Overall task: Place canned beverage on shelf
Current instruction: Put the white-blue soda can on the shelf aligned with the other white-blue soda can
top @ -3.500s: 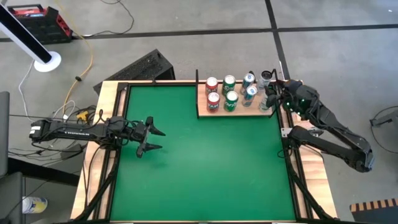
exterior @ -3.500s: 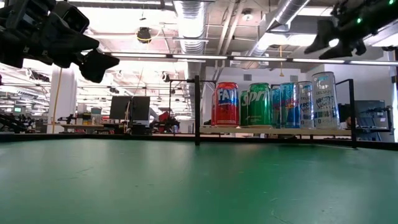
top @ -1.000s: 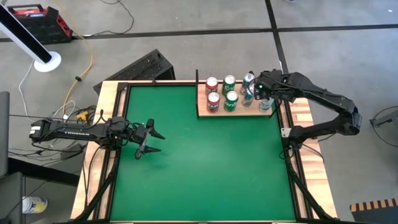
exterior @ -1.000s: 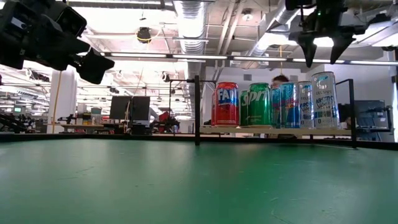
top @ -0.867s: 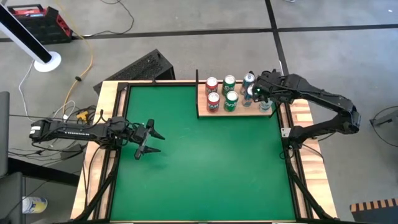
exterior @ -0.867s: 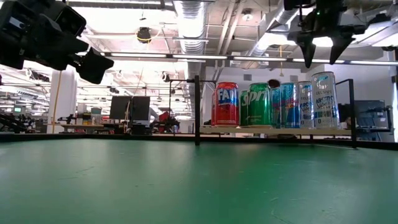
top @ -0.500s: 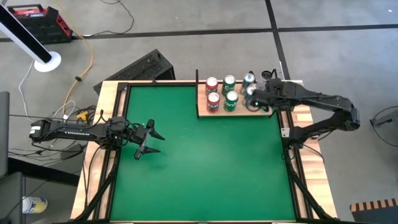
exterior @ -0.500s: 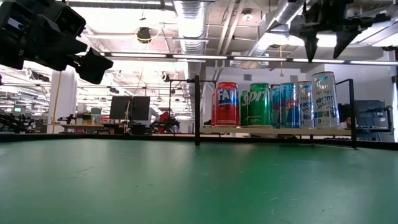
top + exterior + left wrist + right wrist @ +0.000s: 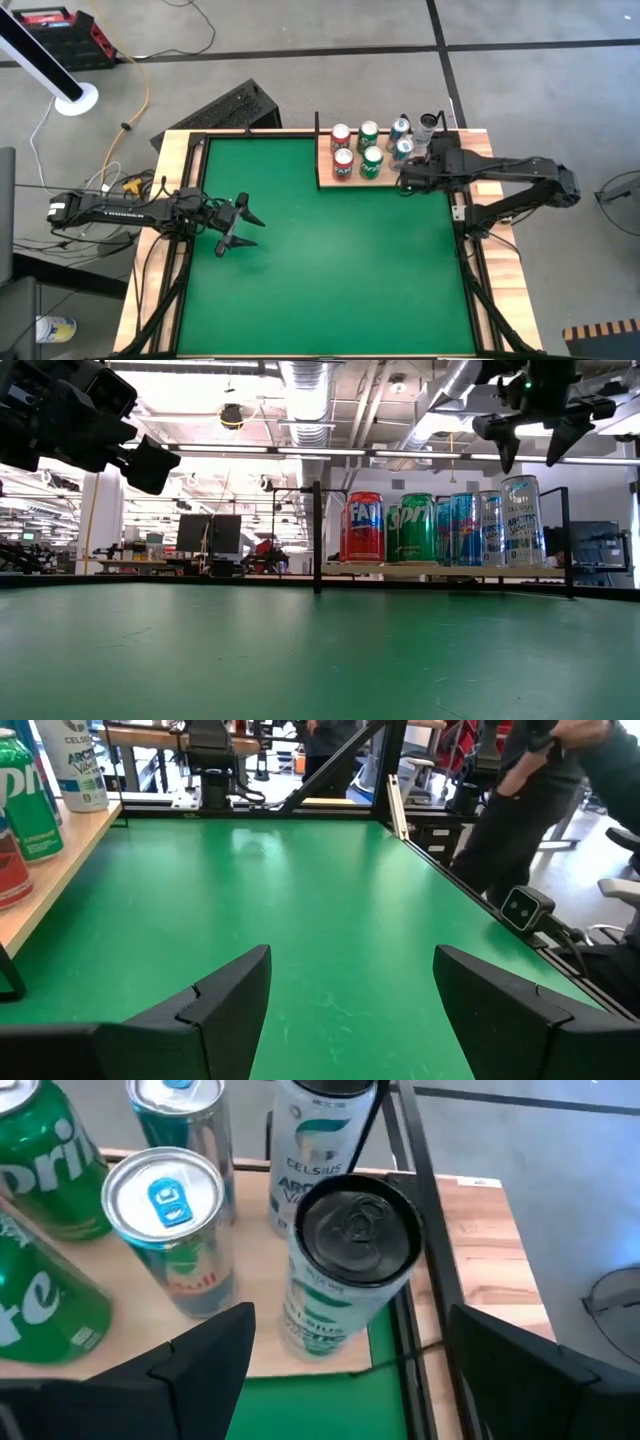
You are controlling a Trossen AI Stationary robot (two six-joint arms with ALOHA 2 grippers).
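Right gripper spread wide and empty above the Celsius can standing at the shelf near-right corner; slick, rigid, dentable — best gripped mid-body; left gripper open, idle far left

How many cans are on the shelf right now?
8 on the shelf: red cans, green cans, blue-topped cans, and two tall Celsius cans at the end under the right gripper.

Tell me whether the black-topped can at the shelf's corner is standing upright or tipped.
Upright. The black-topped can stands on the shelf, lid facing up, and the low view shows it vertical beside its neighbours. The right gripper is open, not holding it.
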